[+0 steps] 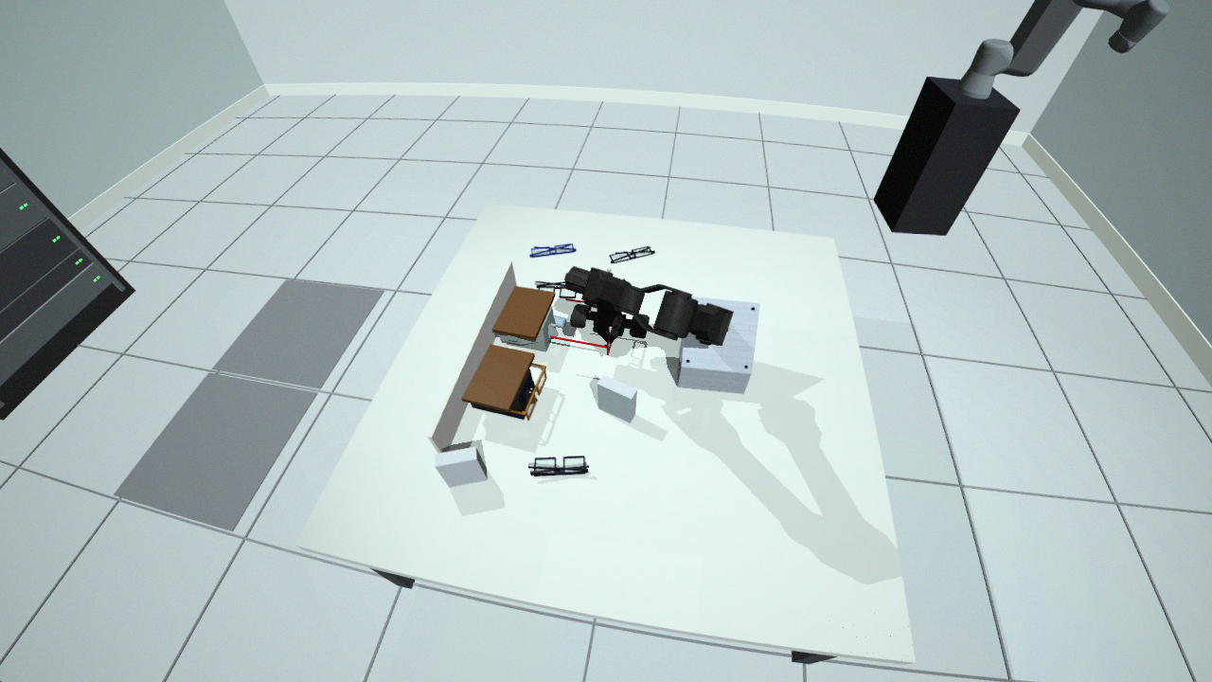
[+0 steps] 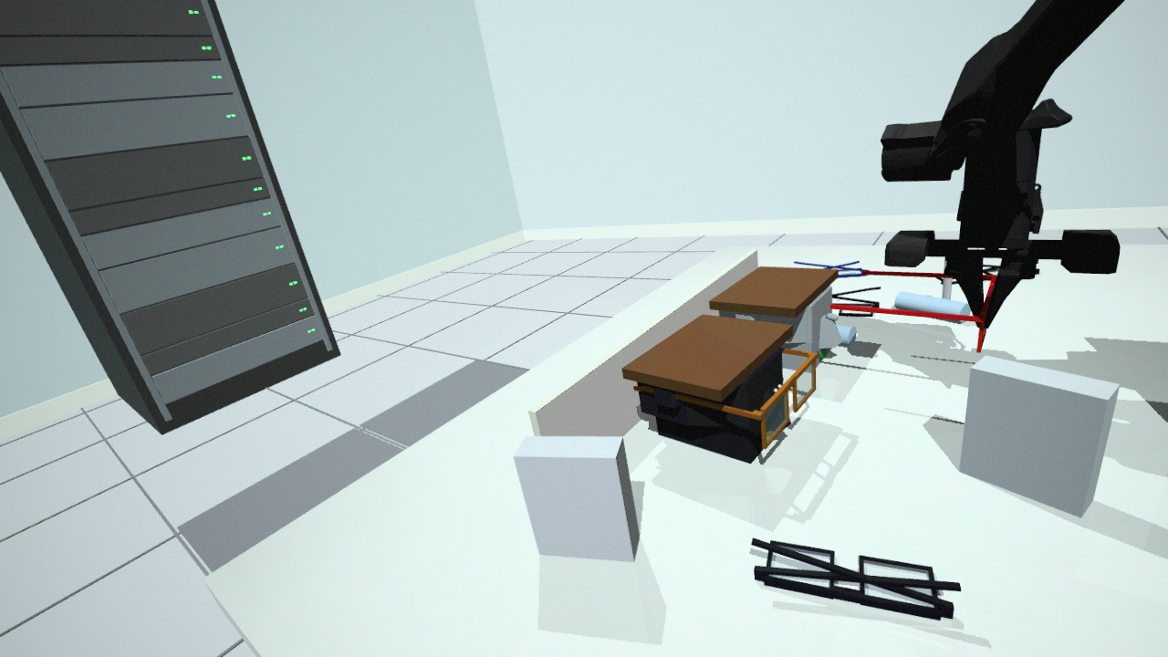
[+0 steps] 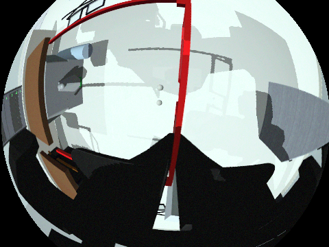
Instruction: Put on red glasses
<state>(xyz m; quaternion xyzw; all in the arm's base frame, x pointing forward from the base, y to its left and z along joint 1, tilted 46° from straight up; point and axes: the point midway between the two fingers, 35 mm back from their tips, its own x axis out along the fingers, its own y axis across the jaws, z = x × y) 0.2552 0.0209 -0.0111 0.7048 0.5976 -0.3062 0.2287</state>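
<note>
The red glasses are off the table, temples open and pointing toward the heads. My gripper is shut on their front frame, and the front hangs a little below the fingertips. The grey head with the green tag is under the farther brown board. The near temple's tip shows beside that board; whether they touch is unclear. The other head, black, wears orange glasses under the nearer board.
A low wall stands behind the heads. White blocks stand in front and at the near side. Black glasses lie at the near side; blue glasses lie at the far side. A pale blue cylinder lies beyond my gripper.
</note>
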